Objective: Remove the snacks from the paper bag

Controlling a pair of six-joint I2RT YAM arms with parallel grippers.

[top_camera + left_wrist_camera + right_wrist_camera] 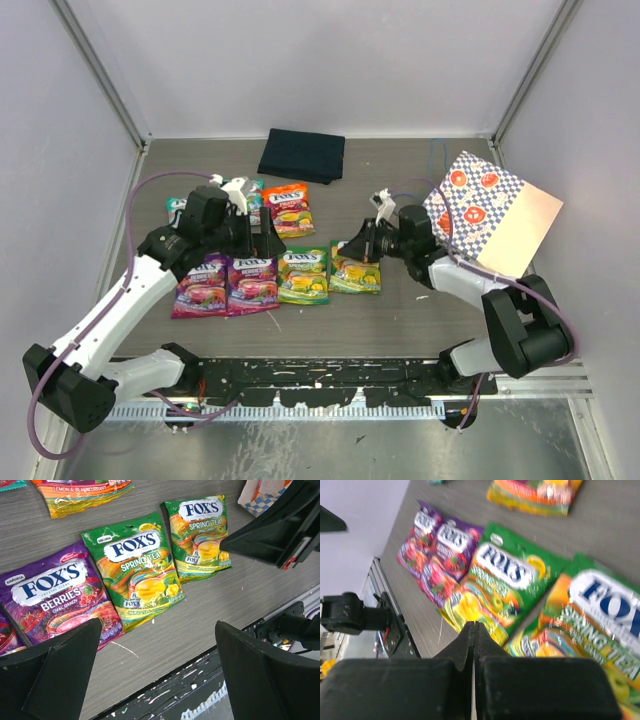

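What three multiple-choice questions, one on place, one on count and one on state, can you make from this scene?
1. The paper bag lies on the: A. left side; B. middle; C. right side.
2. Green pouches in view: A. one; B. two; C. four.
3. The left end effector is: A. open; B. shut; C. shut on a pouch.
Answers: C, it is at the far right in the top view; B, two lie side by side, both labelled Spring Tea; A, its fingers stand wide apart.
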